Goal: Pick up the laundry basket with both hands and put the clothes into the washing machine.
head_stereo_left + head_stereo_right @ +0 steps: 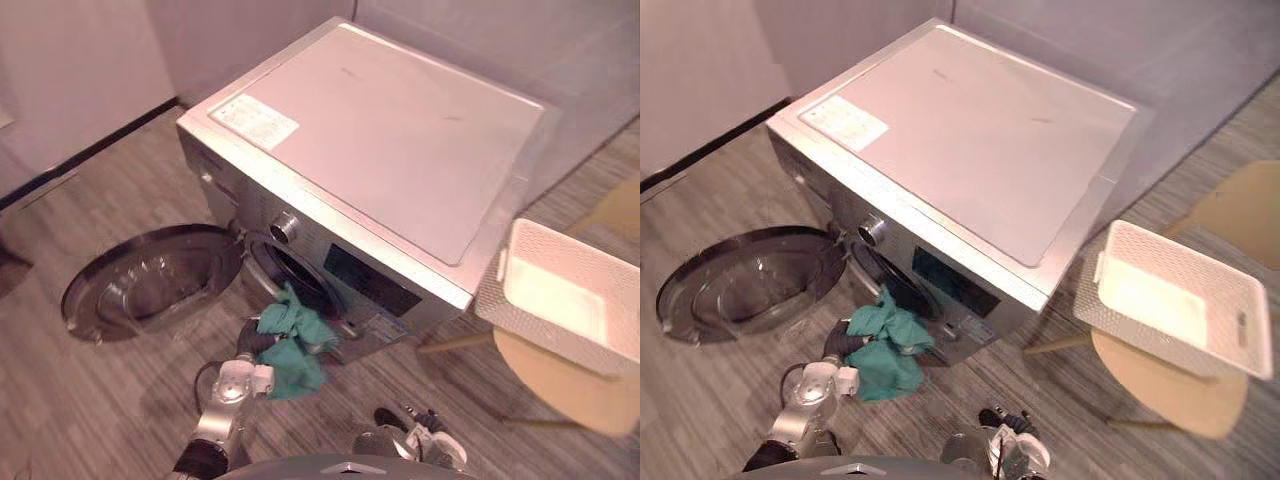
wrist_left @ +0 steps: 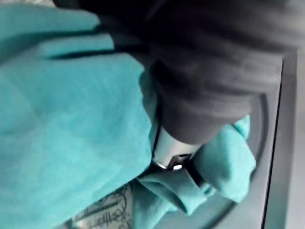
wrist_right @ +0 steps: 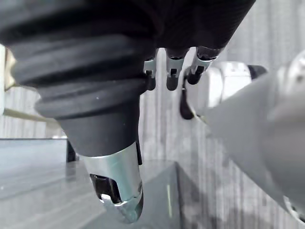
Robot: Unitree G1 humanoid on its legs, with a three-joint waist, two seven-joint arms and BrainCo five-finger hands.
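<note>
While bunching the teal clothes [image 1: 296, 338] at the open mouth of the washing machine [image 1: 380, 150], grips them with the left hand [image 1: 252, 342], thumb buried in the folds and part of the cloth hanging below. Holds the right hand [image 3: 172, 75] low in front of the machine, fingers loosely straight, grasping nothing. Has the round door [image 1: 150, 282] swung wide to the left. Leaves the white laundry basket [image 1: 560, 300] sitting on a wooden chair [image 1: 565, 390] to the right, well apart from both hands.
</note>
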